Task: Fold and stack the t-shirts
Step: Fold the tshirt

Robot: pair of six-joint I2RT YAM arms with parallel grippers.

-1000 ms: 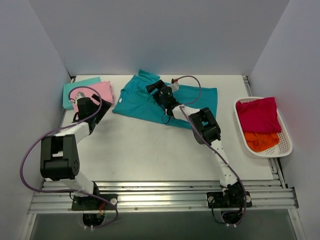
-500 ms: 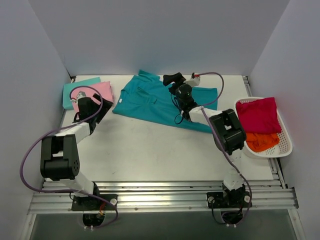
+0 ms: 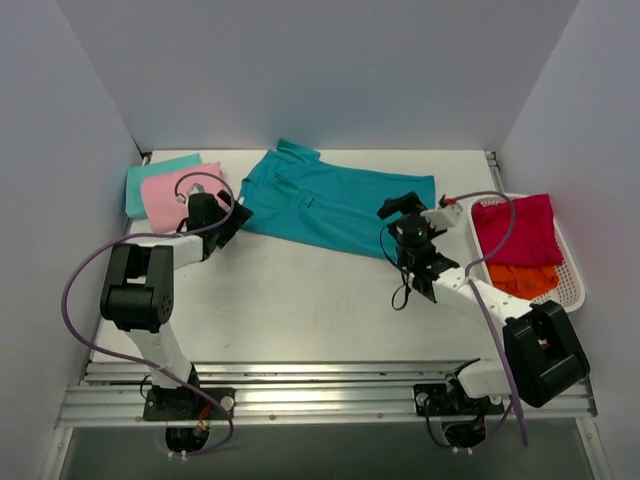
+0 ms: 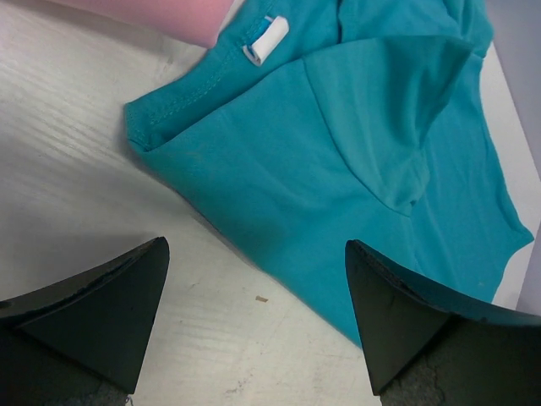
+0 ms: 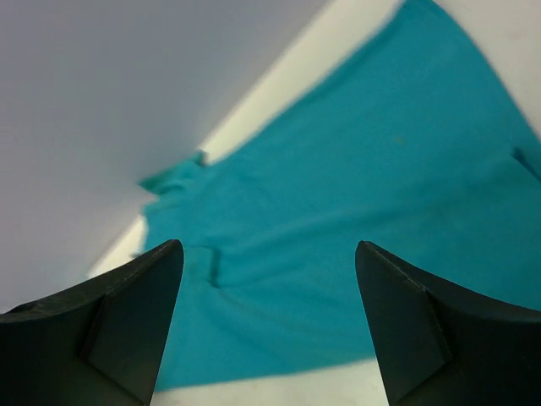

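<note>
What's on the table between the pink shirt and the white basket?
In the overhead view, a teal t-shirt lies spread out on the table between the pink shirt and the basket.

A lab test cell: plain grey walls [image 3: 320, 70] enclose a white table [image 3: 300, 300] on aluminium rails [image 3: 320, 388].

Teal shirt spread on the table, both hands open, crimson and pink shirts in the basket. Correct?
No. The top view shows the basket holds a crimson shirt and an orange shirt, not a pink one. The teal shirt is spread out; left hand and right hand are open.
</note>
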